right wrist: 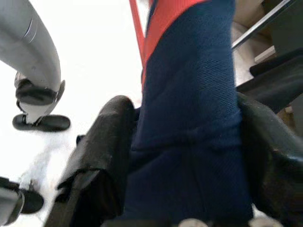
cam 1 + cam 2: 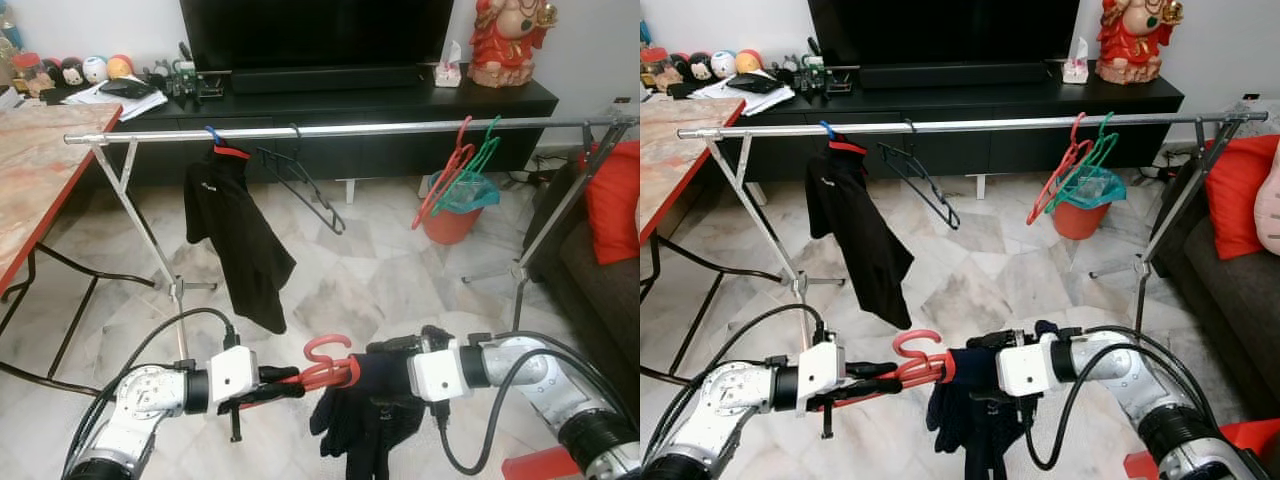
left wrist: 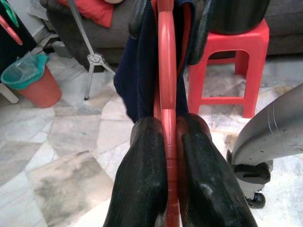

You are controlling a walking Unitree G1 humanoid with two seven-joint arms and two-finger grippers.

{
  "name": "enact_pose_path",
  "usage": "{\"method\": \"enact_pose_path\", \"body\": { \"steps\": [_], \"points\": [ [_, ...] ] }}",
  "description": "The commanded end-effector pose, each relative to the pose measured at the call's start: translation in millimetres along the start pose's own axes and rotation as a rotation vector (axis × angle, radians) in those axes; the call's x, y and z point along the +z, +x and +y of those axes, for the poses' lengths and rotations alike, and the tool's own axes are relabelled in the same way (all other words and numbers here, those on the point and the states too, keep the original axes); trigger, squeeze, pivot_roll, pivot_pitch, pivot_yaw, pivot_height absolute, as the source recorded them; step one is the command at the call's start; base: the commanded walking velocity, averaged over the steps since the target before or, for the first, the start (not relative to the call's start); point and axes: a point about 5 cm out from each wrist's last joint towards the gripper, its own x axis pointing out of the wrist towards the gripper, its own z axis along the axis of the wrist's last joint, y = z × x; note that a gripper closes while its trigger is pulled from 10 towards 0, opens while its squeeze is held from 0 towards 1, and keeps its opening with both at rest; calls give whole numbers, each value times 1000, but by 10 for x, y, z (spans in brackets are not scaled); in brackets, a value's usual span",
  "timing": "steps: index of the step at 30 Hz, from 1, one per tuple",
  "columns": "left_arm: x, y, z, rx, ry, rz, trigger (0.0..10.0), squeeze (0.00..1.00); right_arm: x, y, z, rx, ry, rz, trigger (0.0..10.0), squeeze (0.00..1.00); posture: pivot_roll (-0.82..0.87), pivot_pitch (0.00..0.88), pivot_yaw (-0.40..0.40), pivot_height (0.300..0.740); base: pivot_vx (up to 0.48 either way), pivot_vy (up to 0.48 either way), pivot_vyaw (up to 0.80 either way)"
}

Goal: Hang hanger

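Marble floor | left pincer (image 2: 285, 385) pinching red plastic hanger (image 2: 328, 368) | right pincer (image 2: 385, 352) open around knit navy garment (image 2: 365, 425)

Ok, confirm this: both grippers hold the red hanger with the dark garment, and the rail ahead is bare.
Not bare. The left eye view shows the rail already carrying a black shirt, an empty black hanger and red and green hangers. The rest doesn't all hold: only the left gripper grips the red hanger; the right gripper is open around its dark garment.
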Motion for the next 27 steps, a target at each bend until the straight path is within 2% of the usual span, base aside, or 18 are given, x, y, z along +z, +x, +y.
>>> {"method": "enact_pose_path", "body": {
  "steps": [1, 12, 27],
  "points": [
    [73, 12, 39, 11, 25, -25, 10000, 0, 27, -13, -58, -18, 2, -17, 0, 0, -67, 0, 24, 740, 0, 0, 0],
    [58, 20, 0, -4, 24, -20, 10000, 0, 67, 5, -87, -46, 64, -80, 0, 0, -65, 0, 22, 740, 0, 0, 0],
    [63, 44, 3, -13, 34, -16, 10000, 0, 73, 20, -67, -32, 78, -87, 0, 0, -67, 0, 24, 740, 0, 0, 0]
  ]
}}
